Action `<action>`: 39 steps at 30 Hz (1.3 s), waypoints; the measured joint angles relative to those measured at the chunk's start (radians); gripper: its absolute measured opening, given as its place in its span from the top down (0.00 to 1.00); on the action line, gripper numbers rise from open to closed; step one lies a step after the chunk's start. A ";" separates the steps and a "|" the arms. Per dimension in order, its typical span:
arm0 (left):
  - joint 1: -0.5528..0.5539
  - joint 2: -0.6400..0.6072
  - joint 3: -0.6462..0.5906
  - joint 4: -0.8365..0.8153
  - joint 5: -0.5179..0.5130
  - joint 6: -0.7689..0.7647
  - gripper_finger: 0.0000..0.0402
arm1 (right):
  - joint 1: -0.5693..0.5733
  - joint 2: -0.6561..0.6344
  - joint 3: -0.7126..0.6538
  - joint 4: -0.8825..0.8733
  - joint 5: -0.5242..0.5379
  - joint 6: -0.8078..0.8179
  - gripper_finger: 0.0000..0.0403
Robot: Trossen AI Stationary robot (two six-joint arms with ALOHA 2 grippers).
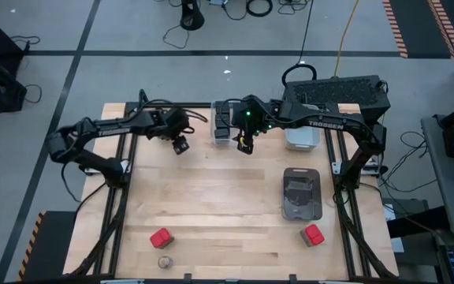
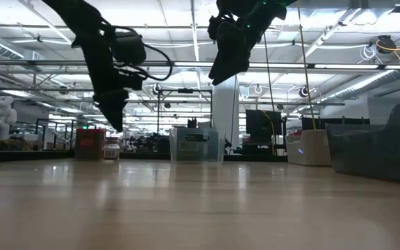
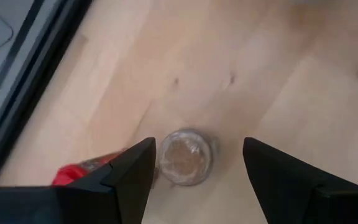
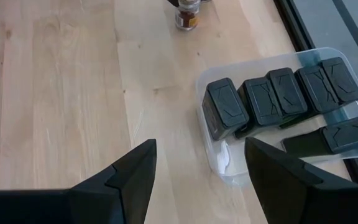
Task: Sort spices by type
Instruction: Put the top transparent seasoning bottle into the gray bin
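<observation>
My left gripper (image 1: 181,146) (image 3: 197,146) is open and empty, raised over the table's far left part. Just below it in the left wrist view stand a small round tan-topped jar (image 3: 185,157) and a red tin (image 3: 86,171), partly hidden by one finger. In the high view another jar (image 1: 165,262) and red tin (image 1: 161,238) stand near the near edge, left. A third red tin (image 1: 313,235) stands near right. My right gripper (image 1: 245,144) (image 4: 201,146) is open and empty, raised at the far middle. Several dark tins (image 4: 278,102) lie in a clear bin (image 4: 216,158).
The bin of dark tins (image 1: 301,193) stands at the far middle. This clear bin (image 1: 221,126) and a white bin (image 1: 301,138) stand at the far edge. Bare wood lies across the table's middle and left. Both arms hang high in the low view (image 2: 117,104) (image 2: 228,48).
</observation>
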 joint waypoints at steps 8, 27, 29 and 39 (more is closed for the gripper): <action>0.031 0.087 0.017 -0.061 0.049 0.179 0.38 | 0.005 0.000 0.000 -0.013 0.000 0.000 0.43; 0.037 0.114 0.017 -0.049 0.051 0.189 0.38 | 0.005 0.000 -0.001 -0.060 0.000 0.001 0.43; 0.035 0.112 0.017 -0.049 0.070 0.189 0.38 | 0.005 0.000 -0.001 -0.060 0.000 0.001 0.43; -0.020 0.053 0.098 -0.108 0.087 0.185 0.38 | 0.005 0.000 -0.001 -0.058 0.000 0.000 0.43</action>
